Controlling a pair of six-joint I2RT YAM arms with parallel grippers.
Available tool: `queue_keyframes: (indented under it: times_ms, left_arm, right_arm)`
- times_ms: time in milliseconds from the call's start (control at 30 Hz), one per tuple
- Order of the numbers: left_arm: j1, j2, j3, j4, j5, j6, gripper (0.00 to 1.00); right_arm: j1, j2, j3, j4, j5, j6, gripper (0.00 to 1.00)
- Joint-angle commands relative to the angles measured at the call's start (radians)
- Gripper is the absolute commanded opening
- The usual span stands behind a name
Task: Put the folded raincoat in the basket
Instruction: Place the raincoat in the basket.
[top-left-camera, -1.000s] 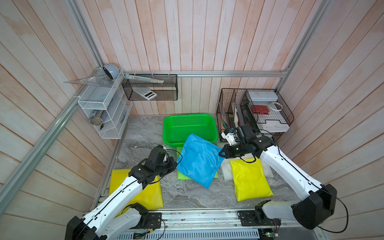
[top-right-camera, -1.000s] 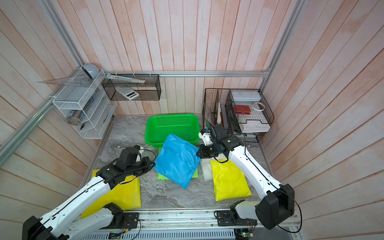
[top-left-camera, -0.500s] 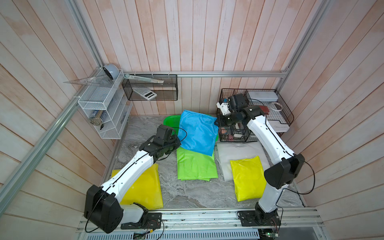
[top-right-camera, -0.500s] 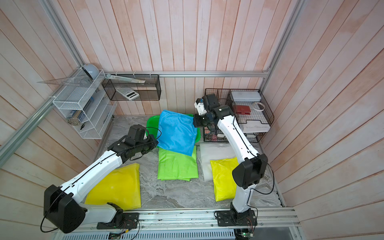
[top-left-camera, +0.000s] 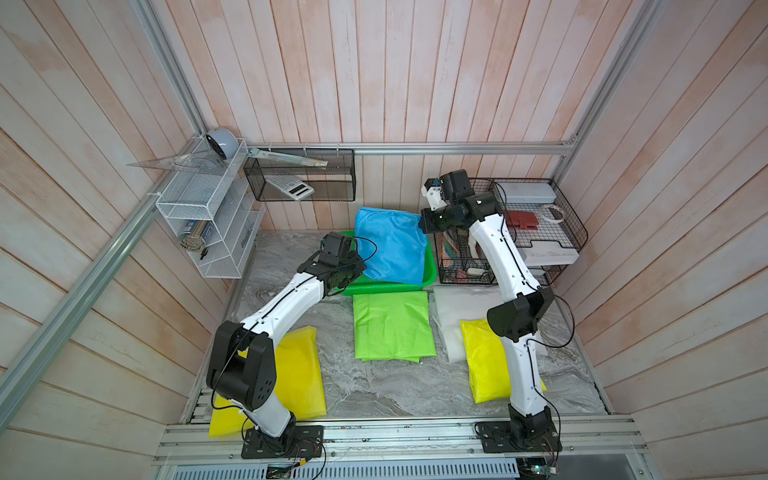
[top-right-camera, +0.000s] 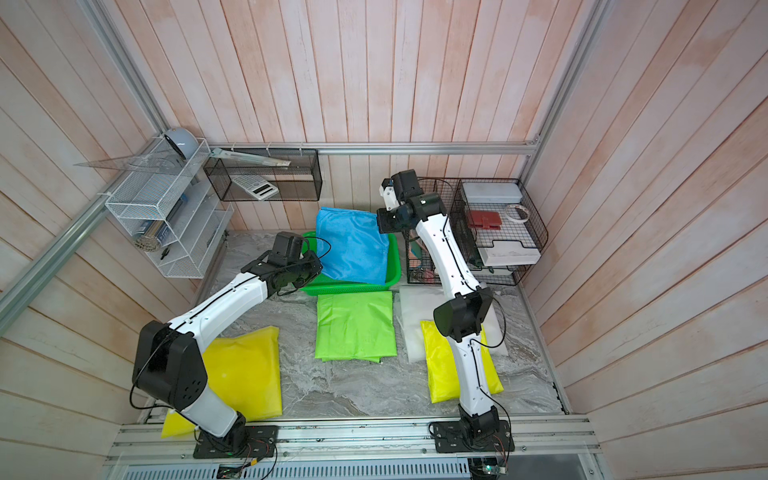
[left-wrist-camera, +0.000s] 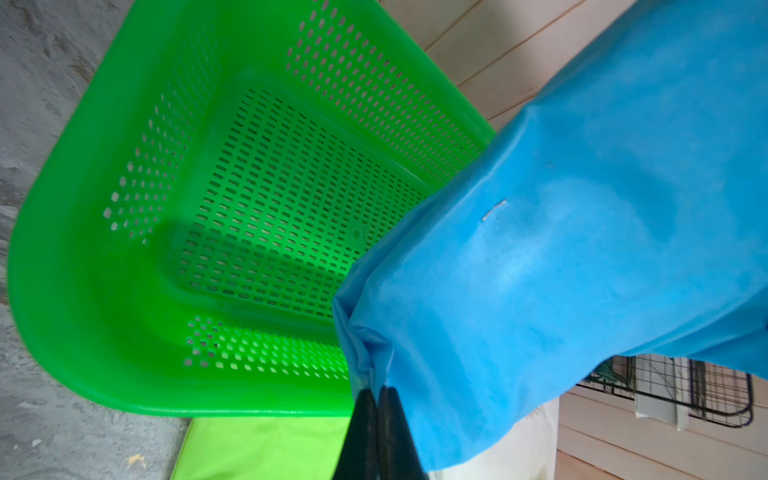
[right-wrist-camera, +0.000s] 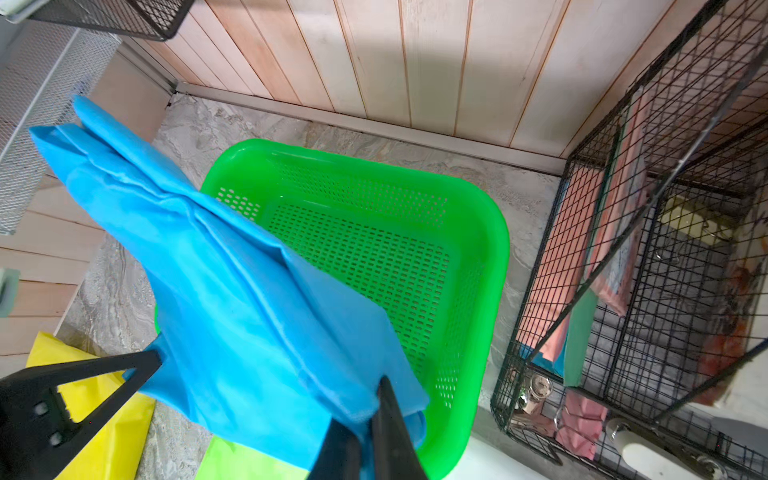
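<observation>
surface (top-left-camera: 386, 386): grey marbled, lime raincoat (top-left-camera: 392, 326) lying flat | walls (top-left-camera: 395, 83): pink planks | left fingers (left-wrist-camera: 363, 432), right fingers (right-wrist-camera: 340, 453): each pinching blue raincoat (top-left-camera: 392, 245) over green basket (top-left-camera: 386, 287)

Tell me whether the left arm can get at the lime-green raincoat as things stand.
Probably not yet: the lime-green raincoat lies close and uncovered before the basket, but the left pincer is shut on the blue raincoat.

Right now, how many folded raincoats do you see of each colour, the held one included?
Blue raincoat: 1
Lime green raincoat: 1
Yellow raincoats: 2
White raincoat: 1
Total: 5
</observation>
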Motion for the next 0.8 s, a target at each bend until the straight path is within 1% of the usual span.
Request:
queue_keyframes:
  times_ms: [0,333,767]
  left_arm:
    - [0.021,0.033,0.018,0.054,-0.008,-0.002,0.00]
    - [0.045,0.172,0.066,0.083,0.015,0.006,0.00]
    - [0.046,0.247,0.049,0.083,0.031,0.014,0.00]
  right_arm:
    - [-0.004,0.024,0.012,0.083,0.003,0.004,0.00]
    - [0.003,0.098,0.007,0.198,-0.007,-0.003,0.00]
    - [0.016,0.206,-0.009,0.209,-0.021,-0.003,0.00]
